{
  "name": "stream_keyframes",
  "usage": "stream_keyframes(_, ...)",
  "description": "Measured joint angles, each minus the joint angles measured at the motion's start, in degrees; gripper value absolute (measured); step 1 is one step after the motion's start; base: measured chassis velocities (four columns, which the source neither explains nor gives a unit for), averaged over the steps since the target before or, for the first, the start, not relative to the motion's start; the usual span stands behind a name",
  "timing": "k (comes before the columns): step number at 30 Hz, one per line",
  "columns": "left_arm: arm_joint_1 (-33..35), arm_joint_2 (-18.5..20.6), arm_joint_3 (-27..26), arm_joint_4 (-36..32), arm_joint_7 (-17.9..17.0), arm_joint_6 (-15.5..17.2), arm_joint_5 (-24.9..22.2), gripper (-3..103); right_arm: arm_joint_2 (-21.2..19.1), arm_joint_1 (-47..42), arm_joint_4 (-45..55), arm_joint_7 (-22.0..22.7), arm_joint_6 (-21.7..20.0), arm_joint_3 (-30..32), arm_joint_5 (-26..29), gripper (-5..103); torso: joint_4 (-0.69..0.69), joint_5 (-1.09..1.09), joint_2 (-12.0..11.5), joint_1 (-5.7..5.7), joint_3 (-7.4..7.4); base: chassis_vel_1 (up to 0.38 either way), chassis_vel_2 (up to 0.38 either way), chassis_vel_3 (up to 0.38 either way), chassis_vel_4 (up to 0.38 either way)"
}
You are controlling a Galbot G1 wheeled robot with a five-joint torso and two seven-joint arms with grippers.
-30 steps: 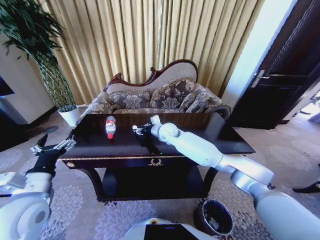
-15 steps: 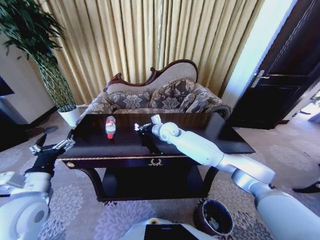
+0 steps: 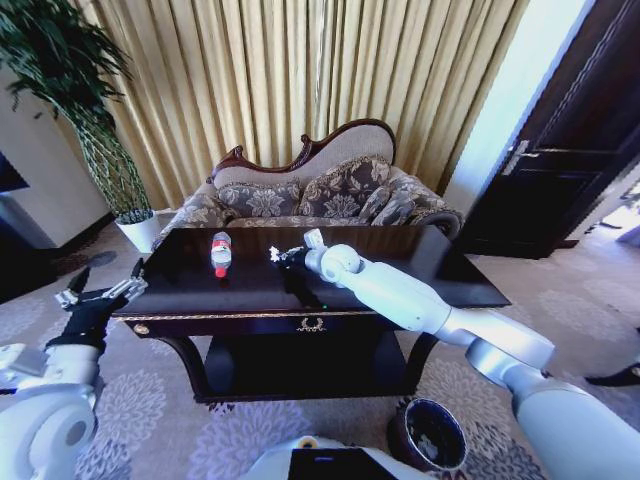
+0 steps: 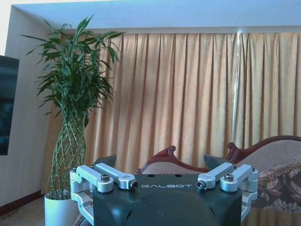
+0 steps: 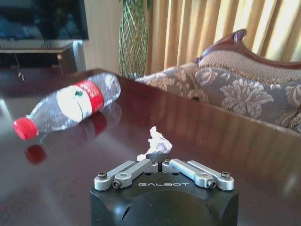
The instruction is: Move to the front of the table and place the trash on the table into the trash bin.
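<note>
Right gripper [image 5: 159, 157]: over the table [image 3: 440, 265], fingers closed on a paper wad [image 5: 157, 141], apparently touching the tabletop.
Bottle [image 5: 68, 104]: lying nearby.
Left gripper [image 3: 98, 294]: spread wide, empty, off the table's left corner.
Trash bin [image 3: 428, 435]: on the floor, front right.

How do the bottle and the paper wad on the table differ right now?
The bottle lies on its side on the table, untouched; the paper wad is pinched in the shut right tool. The bottle is clear plastic with a red cap and a red and white label; the paper wad is crumpled and white. The bottle is much larger than the paper wad. Both are over the tabletop, not in the trash bin. The left tool, open, hangs off the table's left end.
</note>
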Motion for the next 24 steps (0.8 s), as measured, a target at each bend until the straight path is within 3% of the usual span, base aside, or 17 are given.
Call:
stream_keyframes(8,-1.21,0.23,1.25,0.34,0.0,0.32,-0.08,100,-6.09,-0.36,4.99,0.87,1.92,5.1,0.65,0,0.0,0.0,0.0,0.0,0.0,0.0,0.0,0.0,0.0)
stream_keyframes(14,-1.59,0.03,1.66,0.83,0.15,0.33,-0.09,100,-12.03,-5.56,6.7,1.15,2.61,15.71,-1.44,0,-0.01,0.01,0.0,0.0,0.0,0.0,0.0,0.0,0.0)
stream_keyframes(16,-1.74,0.16,1.7,0.98,0.18,0.33,-0.39,100,-15.96,-9.64,7.08,1.17,4.4,22.12,-3.39,0,-0.02,0.02,0.0,0.0,0.0,0.0,0.0,0.0,0.0)
stream_keyframes(24,-2.24,0.44,2.16,1.77,0.23,0.33,-1.03,100,-25.03,-23.65,11.08,3.29,11.41,35.74,-7.73,0,-0.01,0.01,0.01,0.0,-0.01,0.0,0.0,0.0,0.0)
